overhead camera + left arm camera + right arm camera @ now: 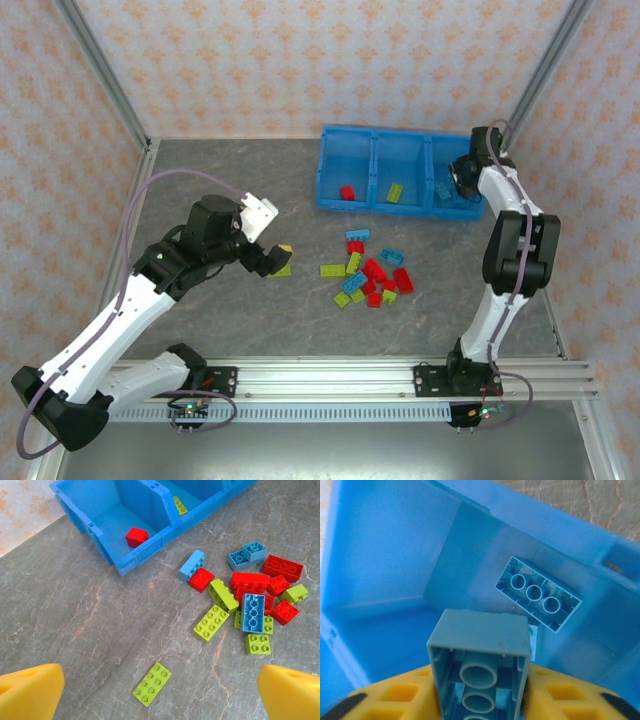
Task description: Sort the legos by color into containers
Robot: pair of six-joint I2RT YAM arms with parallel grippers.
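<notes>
Light-blue brick (479,645) is pinched between the yellow pads (395,700) of the right gripper (480,702), over the bin's (380,545) right compartment, with a second brick (538,593) lying inside. Left gripper (161,691) gapes wide above a green brick (152,683), pile (250,600) nearby

No writing legible; no labels (nor numbers) either.

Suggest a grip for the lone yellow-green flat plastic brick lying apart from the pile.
Come straight down on the yellow-green flat plastic brick and pinch across its two long sides. It lies flat, studs up, with bare table around it, so nothing crowds that narrow span.
</notes>
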